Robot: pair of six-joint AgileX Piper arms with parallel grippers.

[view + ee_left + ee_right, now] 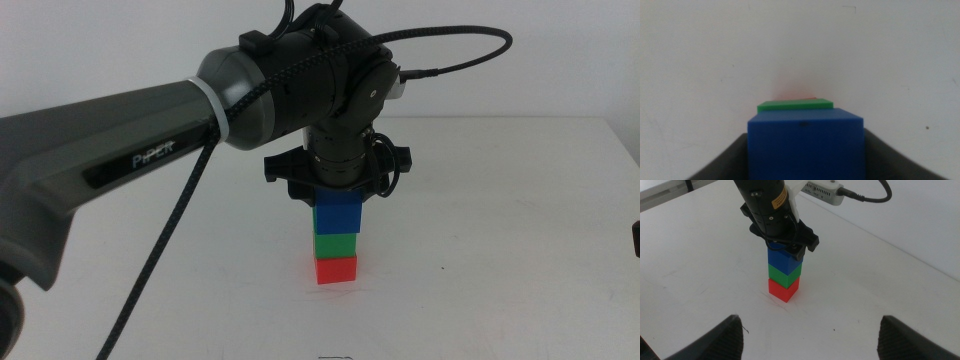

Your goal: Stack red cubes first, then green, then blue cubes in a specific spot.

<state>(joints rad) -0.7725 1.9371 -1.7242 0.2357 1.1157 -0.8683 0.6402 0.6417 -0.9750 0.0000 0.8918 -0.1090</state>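
Note:
The red cube [336,270] sits on the white table with the green cube [335,245] on it and the blue cube [337,213] on top, forming one upright stack. My left gripper [337,192] comes straight down from above and is shut on the blue cube. In the left wrist view the blue cube [805,145] fills the space between the jaws, with the green cube [795,105] and a sliver of red below it. The right wrist view shows the stack, red [783,289], green [785,274], blue [784,260]. My right gripper [812,340] is open, well back from the stack.
The left arm's grey body [120,150] and its black cable [450,50] span the left and upper middle view. A white box with a cable [822,190] is mounted on the left arm. The table's far edge [560,117] runs behind.

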